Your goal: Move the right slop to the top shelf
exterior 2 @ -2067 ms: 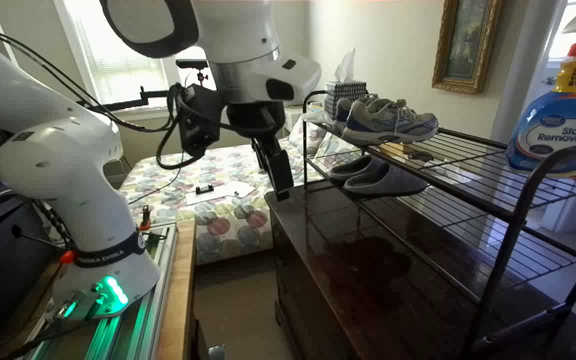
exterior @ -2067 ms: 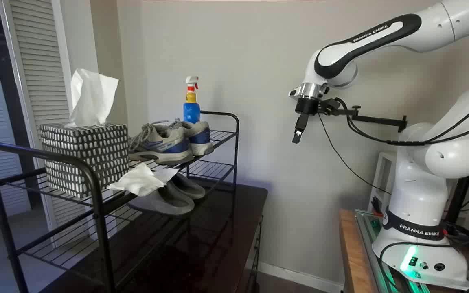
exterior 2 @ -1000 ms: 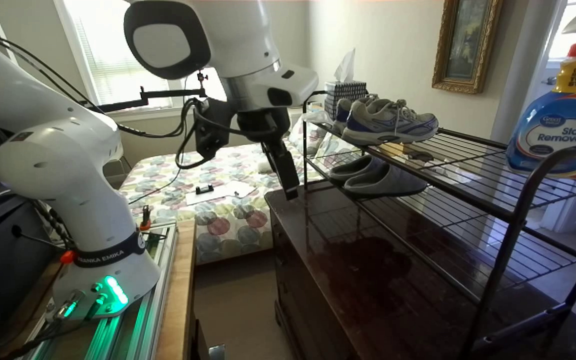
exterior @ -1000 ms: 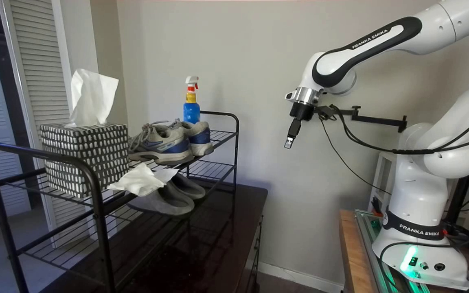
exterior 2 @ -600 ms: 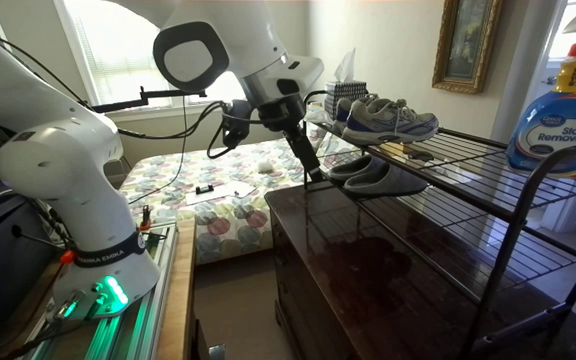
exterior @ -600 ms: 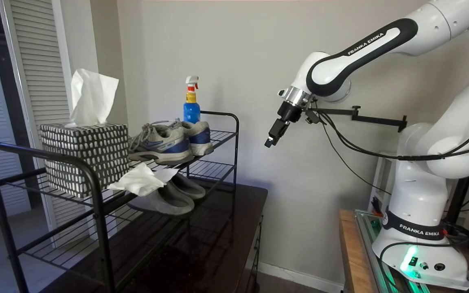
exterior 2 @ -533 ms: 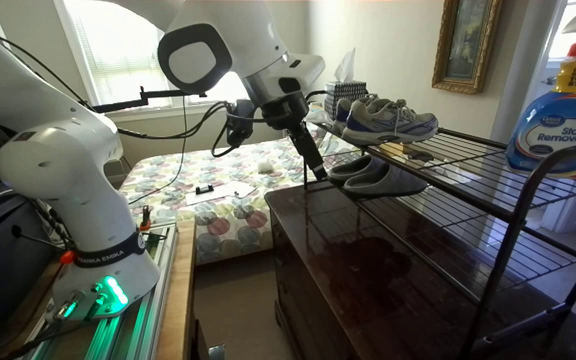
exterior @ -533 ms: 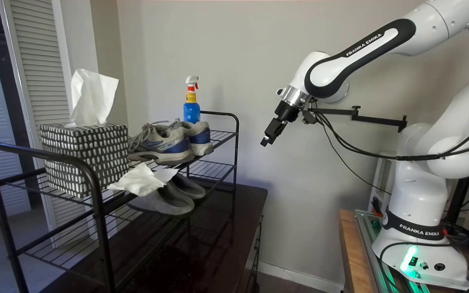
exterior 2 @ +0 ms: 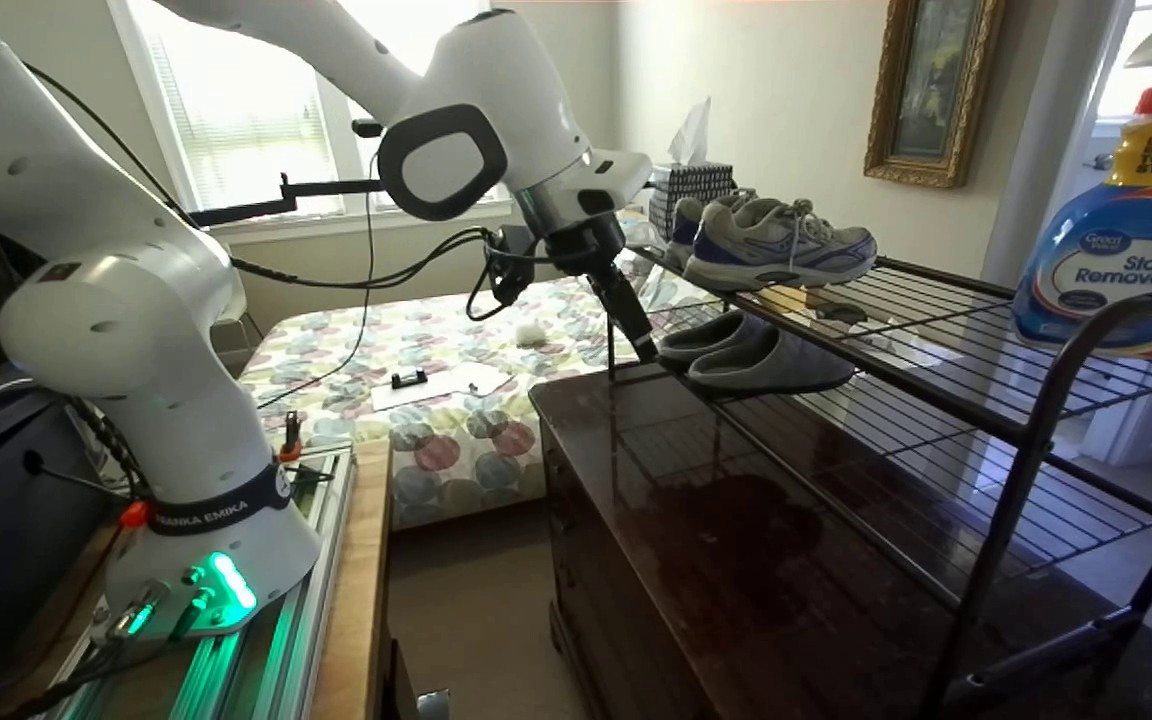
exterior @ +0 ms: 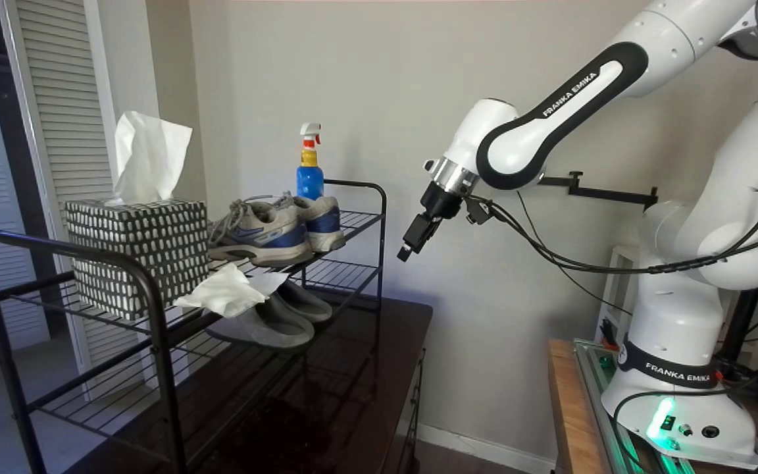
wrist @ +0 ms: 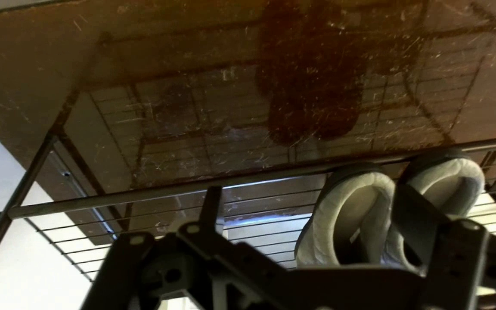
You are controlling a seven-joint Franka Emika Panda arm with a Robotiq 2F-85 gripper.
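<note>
Step in hand, as judged: approach, the grasp not yet made. Left to right in an exterior view: the claw is angled downward with nothing held, its fingers spread wide in the wrist view. Then the mate slop; just beside it, the right slop (so taken from the robot's side) is borne flat by the lower tier. Above, a bare stretch of the top shelf is seen between the sneakers and the spray bottle. Next move called for: one finger to be passed between the mate slop and the right slop, the latter pinched, drawn out, raised and set down there.
</note>
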